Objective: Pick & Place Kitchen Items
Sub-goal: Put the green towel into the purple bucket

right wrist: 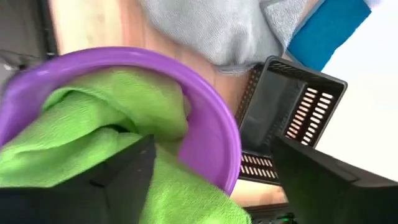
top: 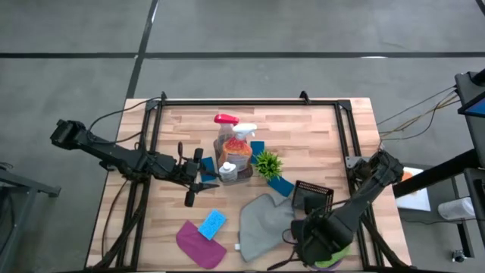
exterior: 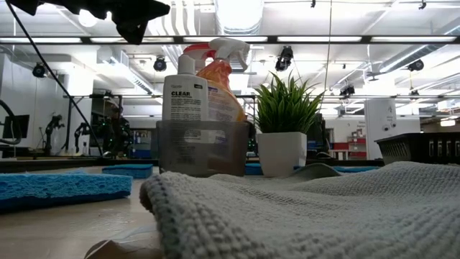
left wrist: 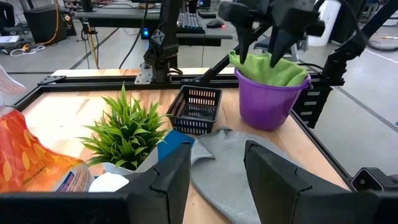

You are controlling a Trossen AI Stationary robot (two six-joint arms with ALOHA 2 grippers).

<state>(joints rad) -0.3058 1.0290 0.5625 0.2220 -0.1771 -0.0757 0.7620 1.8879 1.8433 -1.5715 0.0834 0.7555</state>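
Green cloth (left wrist: 268,67): lay in purple bucket (left wrist: 267,102) at worktop (top: 318,136) corner beside black basket (left wrist: 195,109). Right gripper (left wrist: 264,37): hovered above it, fingers wide, empty. Left gripper (top: 198,176): near spray bottles, fingers partly apart, empty

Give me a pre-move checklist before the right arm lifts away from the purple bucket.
1. Green cloth inside the purple bucket: ok, though it bulges above the rim.
2. Right hand released: ok, its fingers stand apart directly above the cloth with nothing between them.
3. Cloth free of the fingers: cannot tell; the fingertips sit very close to the fabric.
4. Bucket upright on the table: ok.
5. Black basket clear of the lift path: ok, it stands beside the bucket, not under the hand.
6. Left hand out of the way: ok, it waits by the spray bottles mid-table.
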